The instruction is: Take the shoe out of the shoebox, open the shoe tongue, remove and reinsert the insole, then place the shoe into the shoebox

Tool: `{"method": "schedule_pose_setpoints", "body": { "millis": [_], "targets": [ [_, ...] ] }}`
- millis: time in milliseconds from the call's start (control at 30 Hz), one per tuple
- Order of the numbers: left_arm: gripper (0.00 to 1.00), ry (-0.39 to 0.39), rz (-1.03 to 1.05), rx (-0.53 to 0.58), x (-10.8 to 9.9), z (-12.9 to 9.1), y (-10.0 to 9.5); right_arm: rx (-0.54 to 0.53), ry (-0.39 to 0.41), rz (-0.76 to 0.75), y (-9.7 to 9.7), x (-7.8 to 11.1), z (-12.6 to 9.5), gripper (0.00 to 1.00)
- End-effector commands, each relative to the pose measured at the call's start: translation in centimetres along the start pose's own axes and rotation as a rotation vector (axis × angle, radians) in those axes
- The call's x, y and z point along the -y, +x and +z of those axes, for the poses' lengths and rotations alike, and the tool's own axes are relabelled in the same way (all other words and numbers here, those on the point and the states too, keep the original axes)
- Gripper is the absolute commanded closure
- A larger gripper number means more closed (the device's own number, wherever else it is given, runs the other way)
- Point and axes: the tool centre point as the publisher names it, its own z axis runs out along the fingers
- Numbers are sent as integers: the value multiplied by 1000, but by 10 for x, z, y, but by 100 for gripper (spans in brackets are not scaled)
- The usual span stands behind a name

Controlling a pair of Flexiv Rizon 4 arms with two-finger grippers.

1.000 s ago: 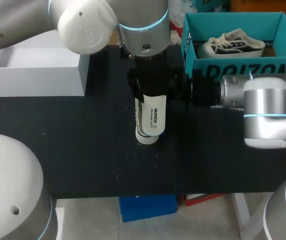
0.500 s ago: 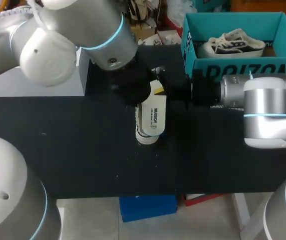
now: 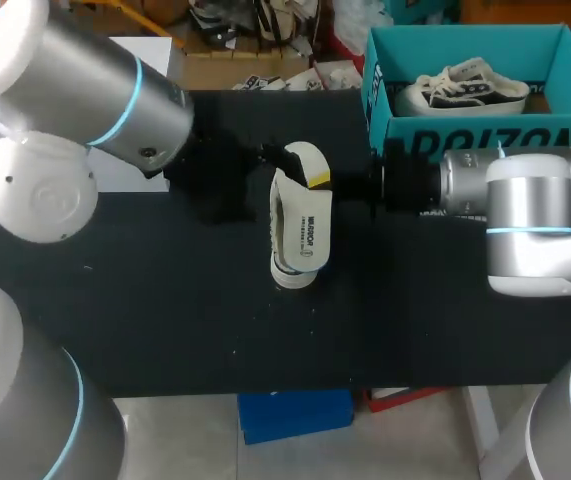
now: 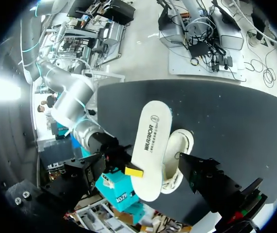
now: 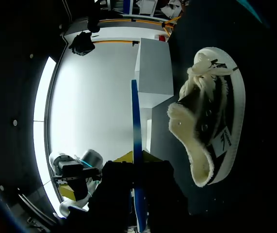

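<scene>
The shoe (image 3: pixel 294 272) lies out of the shoebox on the dark desk (image 3: pixel 165 320), just below the middle of the head view, with its fleece-lined opening showing in the right wrist view. Its insole (image 3: pixel 303 222) is out of it: a pale, printed sole held up over the shoe, running from the shoe's end toward the upper middle of the frame. The right arm comes in from the right edge and lies level across the desk. The right arm's fingers (image 4: pixel 134 171) pinch the insole at its upper end, one yellow tip pressed against its edge. In the right wrist view the insole is seen edge-on as a thin blue strip between the two tips. The left arm comes in from the upper left. The left arm's fingers (image 4: pixel 211 182) are spread wide and grip nothing; the insole and shoe stand ahead of them, apart from both. The teal shoebox (image 3: pixel 465 135) stands in the upper right of the head view, just behind the right arm's wrist, with a second shoe (image 3: pixel 462 88) lying inside it. A white box (image 5: pixel 154 73) stands on the desk at the upper left, largely hidden behind the left arm.
</scene>
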Motion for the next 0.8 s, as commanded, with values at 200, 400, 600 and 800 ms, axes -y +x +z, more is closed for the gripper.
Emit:
{"method": "schedule_pose_setpoints", "body": {
  "millis": [200,400,600,800],
  "targets": [
    [0,-78,89,891,-3,15,20,1,0,0,0,0,0,100],
    [0,-155,87,924,-12,31,29,1,0,0,0,0,0,100],
    [0,-117,59,972,-23,45,31,1,0,0,0,0,0,100],
    [0,-104,41,991,-35,56,27,1,0,0,0,0,0,100]
  ]
}}
